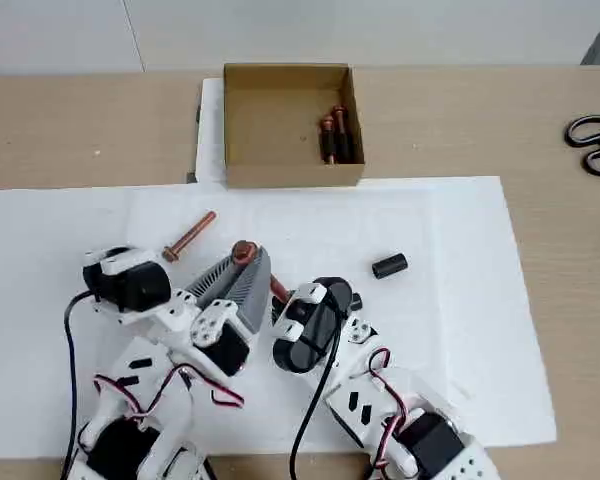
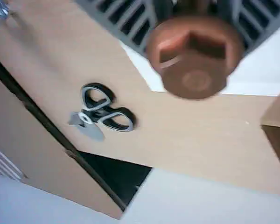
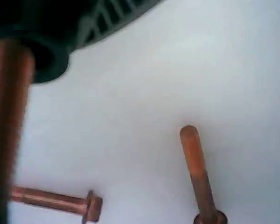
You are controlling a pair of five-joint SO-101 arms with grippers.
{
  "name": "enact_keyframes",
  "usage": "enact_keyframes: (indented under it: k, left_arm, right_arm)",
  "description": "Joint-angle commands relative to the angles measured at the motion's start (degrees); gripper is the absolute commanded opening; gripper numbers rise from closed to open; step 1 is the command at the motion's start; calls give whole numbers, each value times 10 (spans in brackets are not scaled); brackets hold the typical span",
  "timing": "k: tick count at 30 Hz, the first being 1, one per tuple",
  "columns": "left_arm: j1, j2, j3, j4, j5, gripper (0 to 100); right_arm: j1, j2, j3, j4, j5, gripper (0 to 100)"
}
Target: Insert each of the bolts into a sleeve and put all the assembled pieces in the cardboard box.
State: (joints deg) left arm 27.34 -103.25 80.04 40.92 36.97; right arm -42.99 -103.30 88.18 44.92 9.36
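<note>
From up high, the left claw (image 1: 242,258) is pinched tight on a bolt (image 1: 244,251). The bolt's round head sits right at the claw's tip. The right claw (image 1: 292,298) is just beside the left one, and a bit of copper rod (image 1: 278,289) shows between the two. I cannot tell if the right claw is wide or narrow. A loose bolt (image 1: 190,236) lies on the white paper (image 1: 460,330) near the left claw, on the side away from the right claw. A black sleeve (image 1: 390,266) lies alone on the other side of the right claw, apart from it. The cardboard box (image 1: 280,170) is out ahead of both claws, with finished pieces (image 1: 337,135) inside by one wall.

In the left claw's own camera, the bolt head is big and close, gripped by the dark ribbed claw. Far past it, scissors (image 2: 102,113) lie on the brown table (image 2: 191,135).

In the right claw's own camera, a thick copper rod comes out of a dark ring (image 3: 46,60) close to the claw. Farther out, a flat bolt (image 3: 56,201) and a second bolt (image 3: 198,172) show against the white paper.
</note>
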Motion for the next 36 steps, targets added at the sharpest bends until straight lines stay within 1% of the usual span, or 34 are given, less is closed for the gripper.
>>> enact_keyframes:
  k: [1,7,14,19,21,26,28,33,36]
  left_arm:
    - [10,-4,-2,2,1,6]
    - [8,-5,3,-2,-33,6]
    - [7,-6,0,-3,-33,6]
    - [-33,-4,0,-19,-37,6]
    - [-34,-4,6,-21,-47,6]
    - [-34,-5,13,-22,-47,6]
    - [-31,-4,13,-21,-46,6]
    - [14,-4,13,-19,-45,6]
    - [20,-4,13,-19,-45,6]
  right_arm:
    - [-3,-5,-42,-17,6,3]
    - [-1,-5,-44,-13,6,3]
    - [-1,-5,-41,-13,6,3]
    - [-1,-5,-44,-13,6,3]
    - [-1,-5,-44,-13,6,3]
    - [-2,-5,-44,-14,6,3]
    - [-3,-5,-44,-15,6,3]
    - [-3,-5,-43,-15,6,3]
    - [-2,-5,-42,-15,6,3]
